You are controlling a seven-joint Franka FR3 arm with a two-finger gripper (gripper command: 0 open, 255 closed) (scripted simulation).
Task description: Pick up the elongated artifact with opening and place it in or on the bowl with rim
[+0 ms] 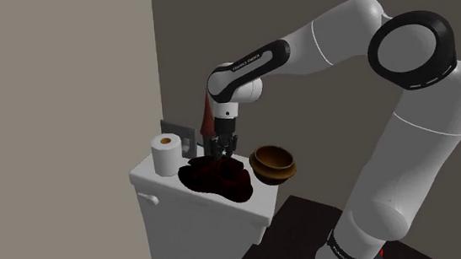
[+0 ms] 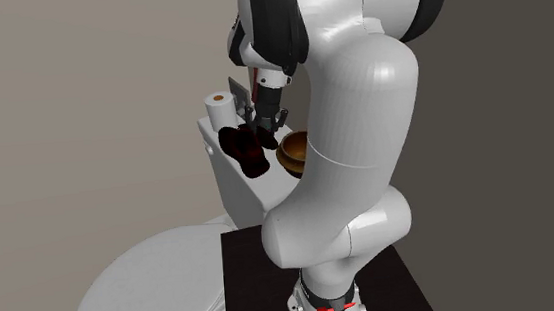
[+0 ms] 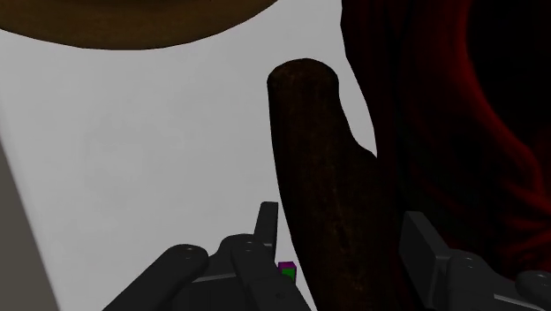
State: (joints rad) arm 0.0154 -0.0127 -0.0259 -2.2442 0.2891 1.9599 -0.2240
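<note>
The elongated artifact (image 3: 322, 177) is a dark brown, rough, rod-like piece lying on the white toilet tank lid (image 3: 159, 159). My gripper (image 3: 344, 225) reaches down over it, one black finger close against each side, still open around it. Right beside it lies a dark red, folded-looking mass (image 3: 459, 132). The brown bowl with a rim (image 1: 273, 163) stands on the lid just beyond the artifact's far end; it is to the right of the gripper (image 1: 222, 146) in the shoulder view. In the second exterior view the gripper (image 2: 263, 120) hangs over the dark mass (image 2: 248, 150), next to the bowl (image 2: 293, 153).
A toilet paper roll (image 1: 166, 153) stands upright at the tank's left end in the shoulder view, with a grey wall plate (image 1: 180, 130) behind it. Walls close off the back. The toilet's closed seat (image 2: 154, 288) lies below, and the dark stand (image 1: 296, 229) abuts the tank.
</note>
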